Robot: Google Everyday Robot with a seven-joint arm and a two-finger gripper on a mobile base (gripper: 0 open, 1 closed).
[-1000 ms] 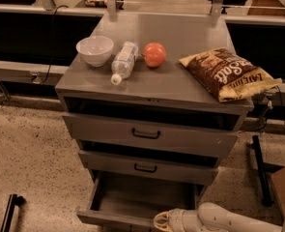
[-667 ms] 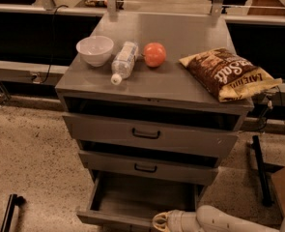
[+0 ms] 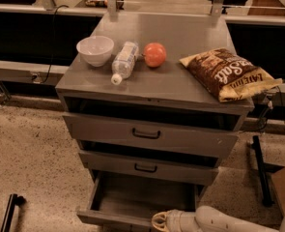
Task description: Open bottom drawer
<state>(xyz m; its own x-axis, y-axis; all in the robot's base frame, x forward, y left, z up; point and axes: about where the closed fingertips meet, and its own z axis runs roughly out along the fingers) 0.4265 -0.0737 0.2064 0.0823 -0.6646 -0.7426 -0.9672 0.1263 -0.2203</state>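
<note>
A grey metal cabinet (image 3: 69, 88) with three drawers, seen from above and in front, standing on a speckled floor (image 3: 31, 158). The bottom drawer (image 3: 142, 197), the lowest of the three, stands open, well out from the cabinet body, so that its grey tray shows from above and its front edge lies near the lower edge of the view. The robot's claw (image 3: 160, 221), pale cream in colour, is at the middle of that front edge, right against it, reaching in from the lower right on a white arm (image 3: 219, 221); whether the claw is apart, together or clamped on the handle cannot be told from this view. Above it, the middle drawer (image 3: 180, 170) and the taller top drawer (image 3: 190, 139) each show a small black loop handle on a grey front. The cabinet's flat top surface (image 3: 180, 28) carries four things in a rough row: a white bowl (image 3: 95, 50) at the left, a clear plastic bottle (image 3: 123, 62) lying on its side just beside it, a round orange-red fruit (image 3: 155, 54) next to the bottle, and a brown and yellow crisp bag (image 3: 226, 74) lying flat at the right edge.
</note>
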